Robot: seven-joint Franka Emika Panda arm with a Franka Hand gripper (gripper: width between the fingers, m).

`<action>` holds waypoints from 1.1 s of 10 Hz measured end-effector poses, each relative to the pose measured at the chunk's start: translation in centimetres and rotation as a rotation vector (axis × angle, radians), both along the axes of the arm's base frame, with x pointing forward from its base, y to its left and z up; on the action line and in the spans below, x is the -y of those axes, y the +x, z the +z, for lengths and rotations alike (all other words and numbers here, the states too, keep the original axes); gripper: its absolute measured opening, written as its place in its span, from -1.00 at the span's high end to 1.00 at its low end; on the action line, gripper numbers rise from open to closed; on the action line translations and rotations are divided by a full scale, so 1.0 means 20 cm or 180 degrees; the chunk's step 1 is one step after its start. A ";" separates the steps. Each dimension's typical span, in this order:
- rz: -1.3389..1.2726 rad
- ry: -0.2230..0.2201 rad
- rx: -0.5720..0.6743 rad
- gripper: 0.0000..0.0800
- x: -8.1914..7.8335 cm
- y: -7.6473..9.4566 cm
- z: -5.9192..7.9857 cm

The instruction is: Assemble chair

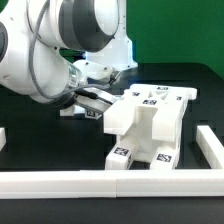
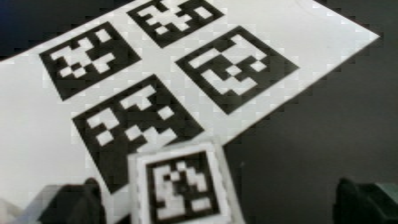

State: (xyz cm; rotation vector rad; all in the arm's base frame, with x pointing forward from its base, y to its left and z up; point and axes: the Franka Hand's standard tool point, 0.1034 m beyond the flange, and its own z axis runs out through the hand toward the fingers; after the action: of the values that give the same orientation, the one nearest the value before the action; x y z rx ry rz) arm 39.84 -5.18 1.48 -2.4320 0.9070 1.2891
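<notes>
The partly built chair (image 1: 150, 125) stands in the middle of the exterior view: chunky white parts with marker tags on the top slab and on the lower front faces. My gripper (image 1: 88, 103) hangs low just to the exterior view's left of it. In the wrist view the gripper (image 2: 217, 205) is open; its dark fingertips (image 2: 71, 203) stand wide apart. A small white tagged part (image 2: 178, 185) lies between them, touching neither finger. It also shows under the gripper in the exterior view (image 1: 95, 113). Below it lies the marker board (image 2: 54, 110) with its tags.
Long plain white rails border the work area: one along the front (image 1: 110, 182), one at the exterior view's right (image 1: 210, 150), and a short end at the left (image 1: 3, 135). The arm's bulky white body (image 1: 60, 40) fills the upper left.
</notes>
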 end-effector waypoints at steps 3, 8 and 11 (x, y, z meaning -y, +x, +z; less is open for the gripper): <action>-0.0002 -0.0001 0.0001 -0.62 0.00 0.00 0.00; -0.0034 -0.0015 -0.0042 -0.62 0.00 -0.06 -0.03; -0.0034 -0.0015 -0.0042 0.30 0.00 -0.06 -0.03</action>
State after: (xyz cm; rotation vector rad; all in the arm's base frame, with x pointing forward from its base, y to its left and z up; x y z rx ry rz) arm 38.59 -5.23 0.88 -2.4215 0.9262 1.3025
